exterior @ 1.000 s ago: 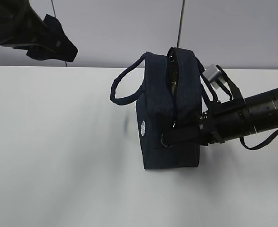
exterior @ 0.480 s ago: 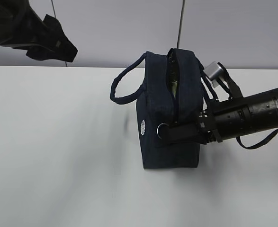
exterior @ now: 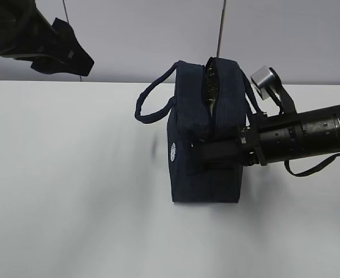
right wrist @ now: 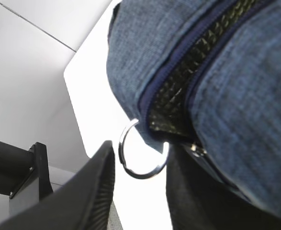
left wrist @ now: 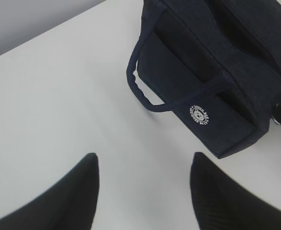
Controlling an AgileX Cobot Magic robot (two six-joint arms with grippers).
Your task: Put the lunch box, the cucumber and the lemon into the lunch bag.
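Two arms, right one nearer: right gripper (right wrist: 140, 191) at lunch bag (exterior: 207, 139) front, jaws straddling ring pull (right wrist: 143, 149), grip uncertain. Left gripper (left wrist: 142, 191) open, well apart.

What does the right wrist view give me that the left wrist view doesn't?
Right wrist only: the part-open zipper with quilted lining inside, and the right gripper with its fingers either side of the ring pull. Left wrist only: the round white logo, a handle and the open left gripper over bare table. Both: the lunch bag.
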